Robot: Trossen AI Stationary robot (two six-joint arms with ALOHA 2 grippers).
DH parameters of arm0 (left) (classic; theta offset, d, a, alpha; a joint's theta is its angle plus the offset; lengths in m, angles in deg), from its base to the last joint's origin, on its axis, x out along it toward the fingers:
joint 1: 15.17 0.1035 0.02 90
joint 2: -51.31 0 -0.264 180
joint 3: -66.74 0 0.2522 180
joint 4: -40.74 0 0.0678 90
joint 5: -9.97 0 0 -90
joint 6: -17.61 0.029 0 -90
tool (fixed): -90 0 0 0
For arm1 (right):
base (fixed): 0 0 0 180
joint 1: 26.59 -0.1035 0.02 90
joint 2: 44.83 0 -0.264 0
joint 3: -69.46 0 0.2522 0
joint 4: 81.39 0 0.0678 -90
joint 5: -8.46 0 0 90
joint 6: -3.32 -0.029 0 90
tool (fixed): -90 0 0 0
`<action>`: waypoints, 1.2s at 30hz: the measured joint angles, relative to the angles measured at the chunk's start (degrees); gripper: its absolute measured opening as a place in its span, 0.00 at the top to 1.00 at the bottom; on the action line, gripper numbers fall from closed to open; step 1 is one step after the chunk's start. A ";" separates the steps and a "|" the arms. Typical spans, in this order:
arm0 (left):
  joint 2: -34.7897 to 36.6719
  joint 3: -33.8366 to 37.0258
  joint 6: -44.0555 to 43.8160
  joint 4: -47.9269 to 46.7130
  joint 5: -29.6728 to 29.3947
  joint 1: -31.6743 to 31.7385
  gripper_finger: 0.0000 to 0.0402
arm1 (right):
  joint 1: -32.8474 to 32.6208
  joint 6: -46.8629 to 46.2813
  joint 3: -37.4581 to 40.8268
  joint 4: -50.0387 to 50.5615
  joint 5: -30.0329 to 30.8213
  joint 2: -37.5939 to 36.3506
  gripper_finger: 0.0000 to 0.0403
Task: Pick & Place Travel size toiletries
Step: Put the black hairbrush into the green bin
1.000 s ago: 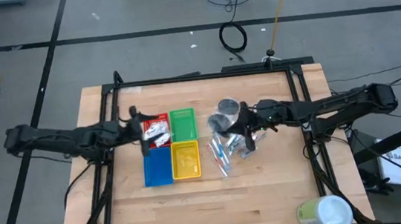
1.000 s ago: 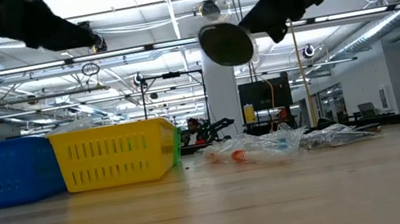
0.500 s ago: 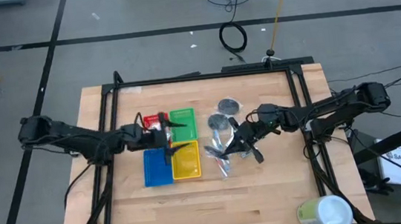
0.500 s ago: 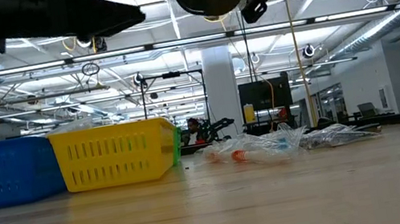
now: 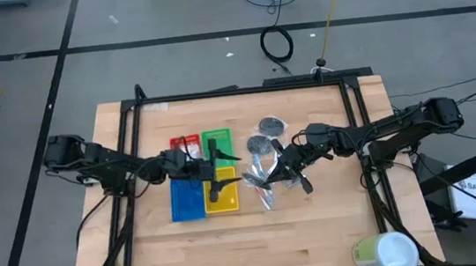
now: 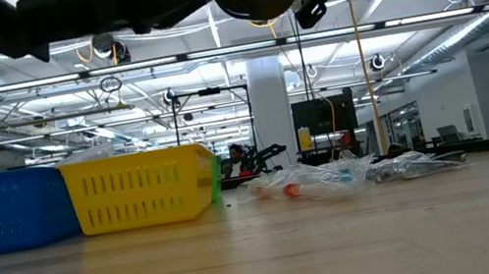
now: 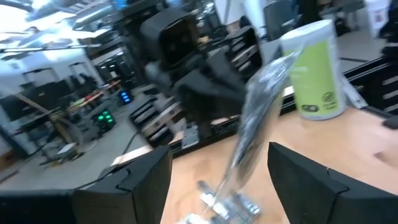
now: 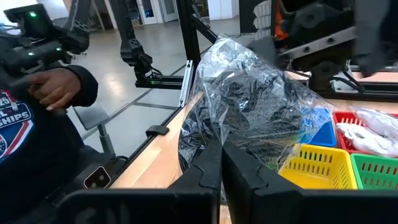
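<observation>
Toiletries in clear wrap are seen in two places: a loose heap of tubes (image 5: 263,183) on the wooden table (image 5: 319,231) just right of the yellow tray (image 5: 220,192), and a dark grey disc in a crinkled plastic bag (image 8: 249,118) lifted above that heap. The bag is pinched by the right gripper (image 5: 279,169), whose fingers are pressed together on the plastic. The left gripper (image 5: 223,172) is held over the yellow tray, fingers (image 7: 124,186) spread apart, nothing between them.
</observation>
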 joint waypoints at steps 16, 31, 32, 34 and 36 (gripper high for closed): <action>-4.21 -7.15 0.49 -5.61 4.23 -1.51 0.37 | 0.00 0.02 0.00 0.02 0.00 0.00 1.00; -4.21 -7.15 3.47 -5.41 4.91 0.12 0.94 | 0.07 0.02 -0.01 -0.17 0.02 -0.03 1.00; -4.21 -7.13 3.53 -5.45 5.11 0.23 0.96 | 0.07 0.02 0.00 -0.17 0.02 -0.04 1.00; -4.21 -7.13 3.89 -5.45 5.09 0.31 0.96 | 0.04 -0.01 0.00 -0.05 0.09 -0.04 1.00; -4.21 -7.13 5.45 -5.44 4.75 0.23 0.95 | 0.07 -0.49 0.00 0.05 0.18 -0.04 0.99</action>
